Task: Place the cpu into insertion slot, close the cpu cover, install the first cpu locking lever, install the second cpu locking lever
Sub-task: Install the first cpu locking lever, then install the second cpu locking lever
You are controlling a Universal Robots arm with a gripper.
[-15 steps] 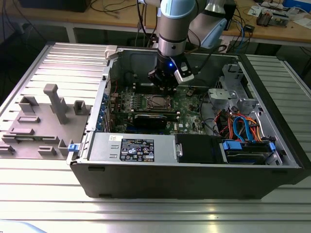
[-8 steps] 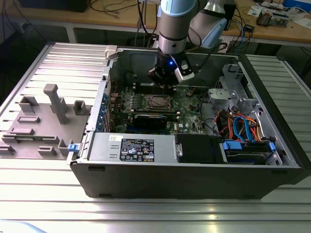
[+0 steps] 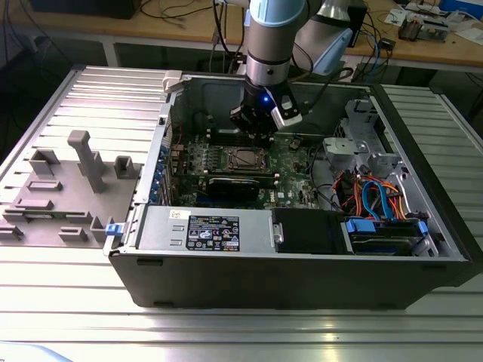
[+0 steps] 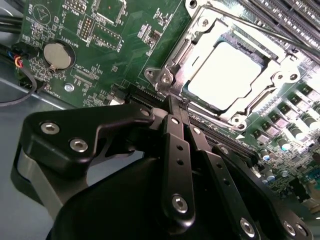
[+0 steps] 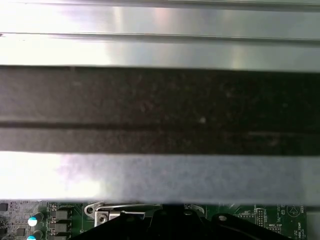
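A ribbed metal table (image 3: 68, 302) carries an open computer case (image 3: 302, 279) lying on its side; behind it runs a wooden workbench (image 3: 189, 34) strewn with cables, and a grey fixture block (image 3: 72, 188) with upright pegs sits on the table toward the exterior view's left. Inside the case lies the green circuit board (image 3: 290, 162), with a grey power supply (image 3: 219, 230) along the near wall and a bundle of orange and blue cables (image 3: 373, 200) toward the exterior view's right.

The arm (image 3: 268, 38) comes down into the case, and its gripper (image 3: 253, 128) hangs just above the board, beside the far edge of the insertion slot (image 3: 245, 158).

In the second wrist view the cpu (image 4: 227, 75) sits inside the insertion slot, its flat metal top glaring bright white; the cpu cover (image 4: 200, 35) lies down around it as a silver frame, the chip showing through its window. The same view shows a round coin battery (image 4: 56, 54) on the board, and the black fingers (image 4: 177, 150) pressed together, their tips just beside the cover's corner.

The first wrist view shows pale metal bands (image 5: 160, 50) with a dark band between, and a thin strip of board and silver frame beneath.
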